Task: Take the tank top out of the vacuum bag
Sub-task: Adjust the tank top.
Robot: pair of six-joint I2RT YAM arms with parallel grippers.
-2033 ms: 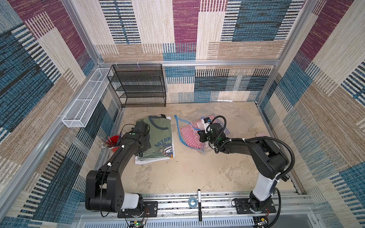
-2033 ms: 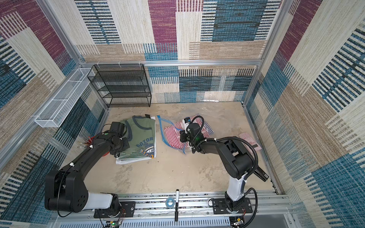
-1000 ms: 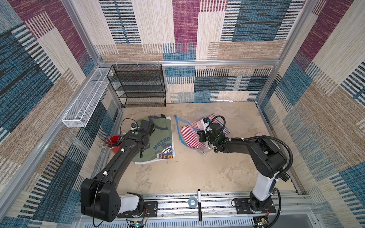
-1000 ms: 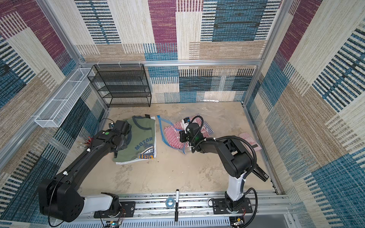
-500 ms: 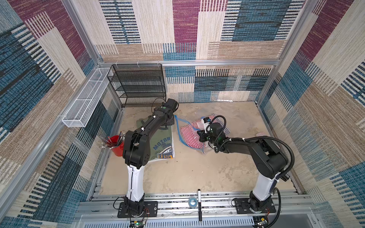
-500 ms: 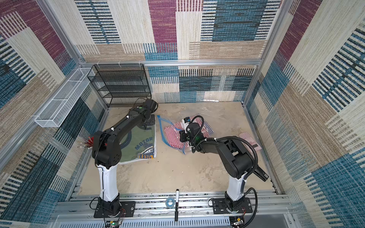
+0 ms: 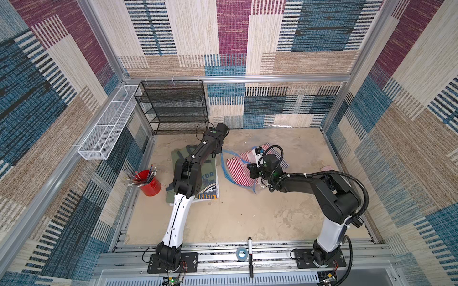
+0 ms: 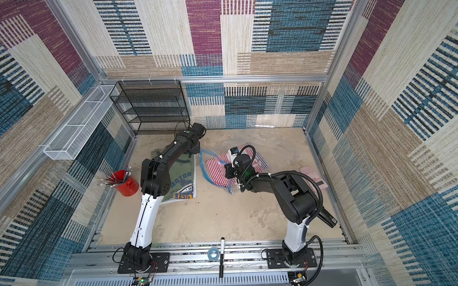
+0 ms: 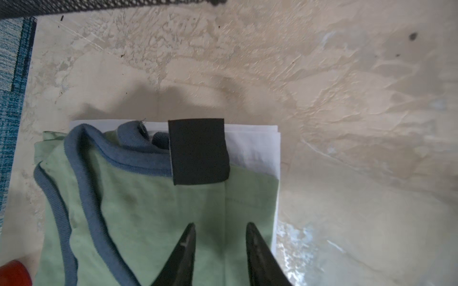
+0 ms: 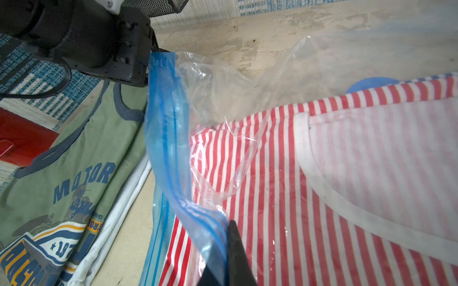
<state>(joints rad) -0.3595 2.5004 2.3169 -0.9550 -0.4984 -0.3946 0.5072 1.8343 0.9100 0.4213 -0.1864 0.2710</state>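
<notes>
left gripper (image 9: pixel 220 226): jaws apart over green top (image 9: pixel 138 210) | right gripper (image 10: pixel 226 237): clamped on vacuum bag (image 10: pixel 168 123) zip strip | striped tank top (image 10: pixel 272 198): inside bag

The green shirt (image 10: pixel 99 138) reads "MOTOR" in blue letters — its badge below shows "19".

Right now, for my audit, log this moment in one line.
left gripper open above green shirt | right gripper shut on vacuum bag | striped tank top in bag

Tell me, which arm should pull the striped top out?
Probably left. The right arm has jaws shut on the vacuum bag; the left arm, jaws open, hangs beside it over the green shirt.
</notes>
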